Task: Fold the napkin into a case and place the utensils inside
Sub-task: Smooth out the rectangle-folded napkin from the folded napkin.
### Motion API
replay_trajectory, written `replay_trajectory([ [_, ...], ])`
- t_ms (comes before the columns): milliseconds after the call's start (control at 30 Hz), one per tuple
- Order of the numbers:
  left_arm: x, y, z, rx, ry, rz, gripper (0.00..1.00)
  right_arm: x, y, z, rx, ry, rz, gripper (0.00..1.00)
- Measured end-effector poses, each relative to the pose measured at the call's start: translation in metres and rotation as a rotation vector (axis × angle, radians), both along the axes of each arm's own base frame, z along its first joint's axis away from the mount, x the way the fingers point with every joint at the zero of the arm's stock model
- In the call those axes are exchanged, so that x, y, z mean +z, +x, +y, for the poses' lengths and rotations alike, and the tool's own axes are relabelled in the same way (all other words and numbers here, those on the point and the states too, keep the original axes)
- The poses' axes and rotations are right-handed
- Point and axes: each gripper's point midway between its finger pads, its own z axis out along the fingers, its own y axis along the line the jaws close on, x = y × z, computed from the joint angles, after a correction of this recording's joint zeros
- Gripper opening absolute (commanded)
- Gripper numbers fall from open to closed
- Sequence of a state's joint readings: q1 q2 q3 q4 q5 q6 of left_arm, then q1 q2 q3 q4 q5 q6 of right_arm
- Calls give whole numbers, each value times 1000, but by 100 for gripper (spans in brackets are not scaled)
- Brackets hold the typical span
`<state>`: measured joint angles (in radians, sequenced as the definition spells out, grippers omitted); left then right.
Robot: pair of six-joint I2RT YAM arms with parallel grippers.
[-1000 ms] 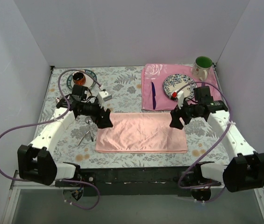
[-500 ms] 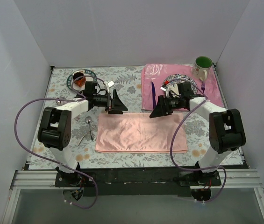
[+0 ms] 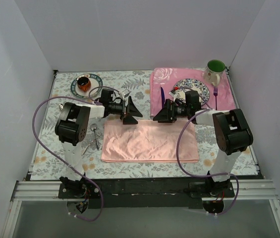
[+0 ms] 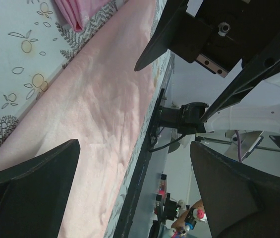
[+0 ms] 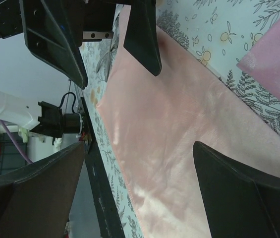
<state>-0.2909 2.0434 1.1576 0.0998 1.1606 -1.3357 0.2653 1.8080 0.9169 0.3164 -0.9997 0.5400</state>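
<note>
The salmon-pink napkin (image 3: pixel 149 141) lies flat as a wide oblong on the floral tablecloth. It also shows in the left wrist view (image 4: pixel 100 114) and the right wrist view (image 5: pixel 179 129). My left gripper (image 3: pixel 132 113) and right gripper (image 3: pixel 160 114) hover over the napkin's far edge, near its middle. They point at each other, a short gap apart, both open and empty. The left wrist view shows my left gripper (image 4: pixel 134 148) open and the right wrist view shows my right gripper (image 5: pixel 139 146) open. The silver utensils (image 3: pixel 93 138) lie on the cloth left of the napkin.
A pink rose-patterned placemat (image 3: pixel 159 79) at the back right holds a patterned plate (image 3: pixel 199 90), a purple knife (image 3: pixel 162 101) and a purple fork (image 3: pixel 215 91). A green mug (image 3: pixel 215 69) stands on its back right corner. A saucer with a cup (image 3: pixel 85 84) sits at the back left.
Both arms have swung inward from the napkin's outer ends to the middle of its far edge, and the grippers now face each other. The napkin has not moved.
</note>
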Motion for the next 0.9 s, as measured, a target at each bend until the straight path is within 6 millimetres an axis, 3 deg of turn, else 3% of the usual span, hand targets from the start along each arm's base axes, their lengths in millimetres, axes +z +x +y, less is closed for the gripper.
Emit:
replay_trajectory([
  [333, -27, 4, 3, 51, 40, 77, 93, -47, -11, -11, -44, -14, 134, 98],
  [700, -30, -16, 13, -5, 43, 36, 92, -49, -26, -27, -33, -8, 101, 99],
  [900, -12, -23, 13, -46, 12, -10, 91, -32, -29, -28, -33, -5, 86, 99],
])
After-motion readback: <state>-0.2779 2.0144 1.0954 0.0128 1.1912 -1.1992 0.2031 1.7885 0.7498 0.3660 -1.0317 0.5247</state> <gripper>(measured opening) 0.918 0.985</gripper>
